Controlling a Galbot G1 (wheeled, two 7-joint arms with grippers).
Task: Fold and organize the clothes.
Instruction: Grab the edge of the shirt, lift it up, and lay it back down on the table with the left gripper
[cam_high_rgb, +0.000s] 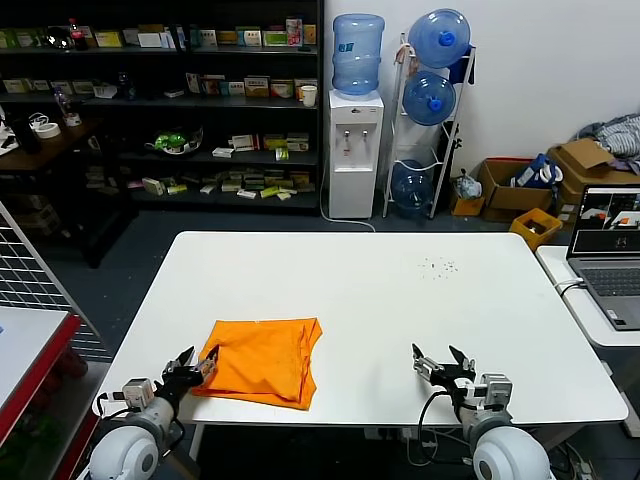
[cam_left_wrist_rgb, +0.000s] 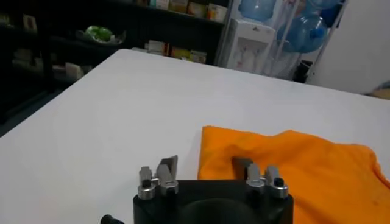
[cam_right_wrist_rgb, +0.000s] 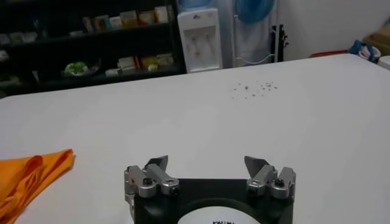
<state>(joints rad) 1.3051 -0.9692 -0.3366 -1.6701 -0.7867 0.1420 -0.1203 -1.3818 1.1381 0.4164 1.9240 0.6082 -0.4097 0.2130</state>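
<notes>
The orange T-shirt (cam_high_rgb: 262, 361) lies folded into a rough square on the white table (cam_high_rgb: 380, 290), near the front left. No lettering shows. My left gripper (cam_high_rgb: 197, 361) is open at the shirt's near-left corner, one finger over the cloth, the other over bare table. In the left wrist view the shirt (cam_left_wrist_rgb: 292, 164) lies ahead and to the right of the open gripper (cam_left_wrist_rgb: 206, 165). My right gripper (cam_high_rgb: 441, 362) is open and empty over bare table at the front right. The right wrist view shows it open (cam_right_wrist_rgb: 207, 164), with a corner of the shirt (cam_right_wrist_rgb: 30, 176) far to one side.
A laptop (cam_high_rgb: 610, 250) sits on a side table at the right. Small dark specks (cam_high_rgb: 438, 266) dot the table's far right. Shelves (cam_high_rgb: 160, 100), a water dispenser (cam_high_rgb: 355, 120) and cardboard boxes (cam_high_rgb: 510, 185) stand beyond the table. A red-edged wire rack (cam_high_rgb: 30, 300) stands at the left.
</notes>
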